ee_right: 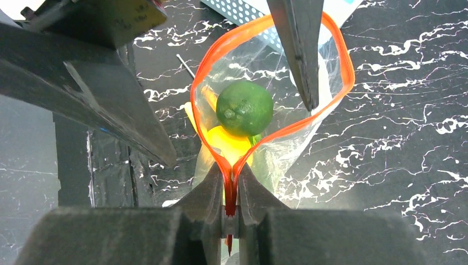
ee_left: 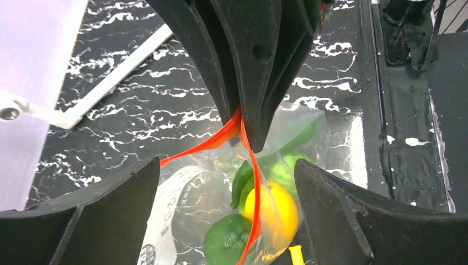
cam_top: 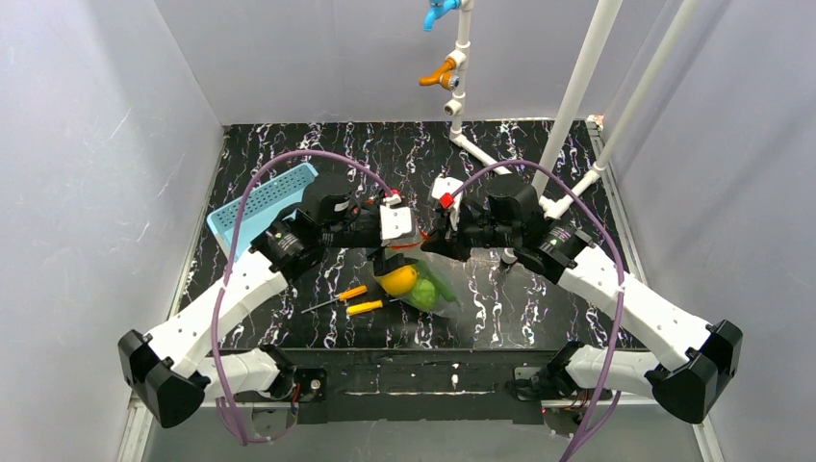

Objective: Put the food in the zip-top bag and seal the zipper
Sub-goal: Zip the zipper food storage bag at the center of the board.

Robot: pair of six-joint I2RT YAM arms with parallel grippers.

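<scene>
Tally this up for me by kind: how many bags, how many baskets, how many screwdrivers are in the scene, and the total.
zip-top bag: 1
blue basket: 1
screwdrivers: 2
Total: 4

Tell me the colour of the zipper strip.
Red-orange; the zipper shows best in the right wrist view.

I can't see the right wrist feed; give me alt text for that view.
The right claw pinches the zipper shut at one end; the rest of the bag mouth gapes as a loop, with a lime and lemon inside. The open left claw straddles one side of the loop.
</scene>
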